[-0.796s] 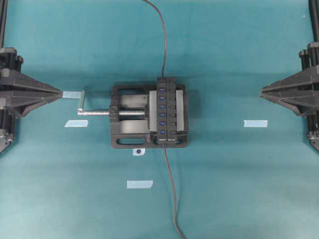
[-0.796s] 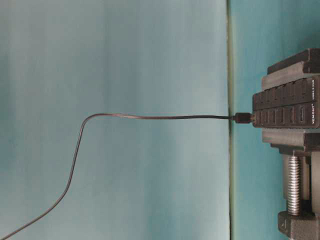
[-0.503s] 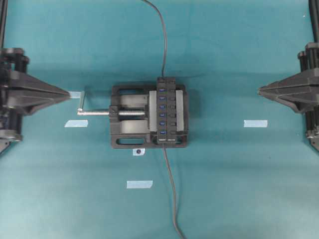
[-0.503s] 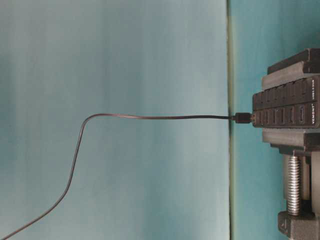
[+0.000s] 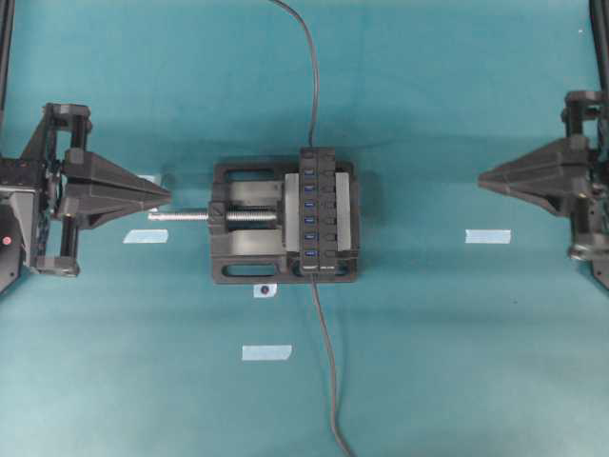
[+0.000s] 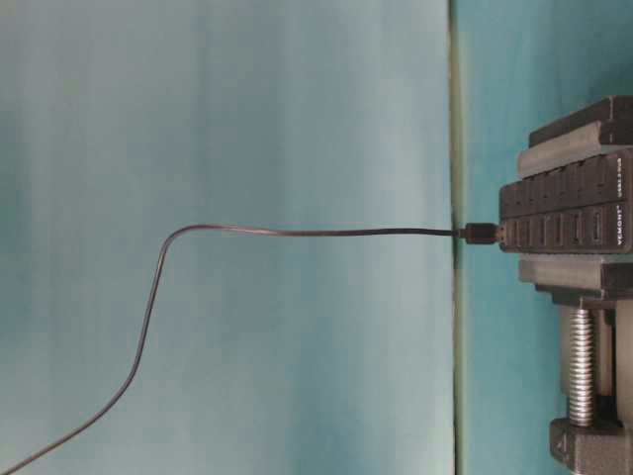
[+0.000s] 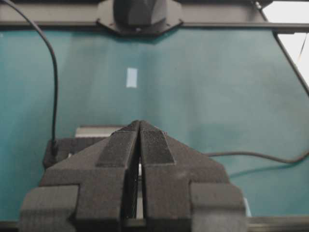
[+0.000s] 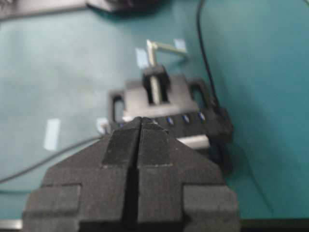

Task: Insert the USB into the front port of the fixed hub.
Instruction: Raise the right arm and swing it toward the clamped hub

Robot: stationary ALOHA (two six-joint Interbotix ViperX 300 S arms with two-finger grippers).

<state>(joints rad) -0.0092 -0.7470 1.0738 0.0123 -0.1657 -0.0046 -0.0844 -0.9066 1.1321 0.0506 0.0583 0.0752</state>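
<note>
USB [image 5: 312,276] at hub [image 5: 317,211] front — well apart from both tools (left [image 5: 164,195], right [image 5: 483,179]), each pressed together.

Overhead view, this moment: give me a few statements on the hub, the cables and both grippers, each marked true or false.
1. The fixed hub sits clamped in the black vise. True.
2. The left gripper holds the USB cable. False: its jaws are shut on nothing, out by the end of the vise screw.
3. The right gripper hovers over the hub. False: it is well off to the vise's right, jaws shut and empty.
4. The USB cable runs from the bottom edge of the view up to the hub's near end. True.
5. The vise screw sticks out toward the left gripper. True.
</note>
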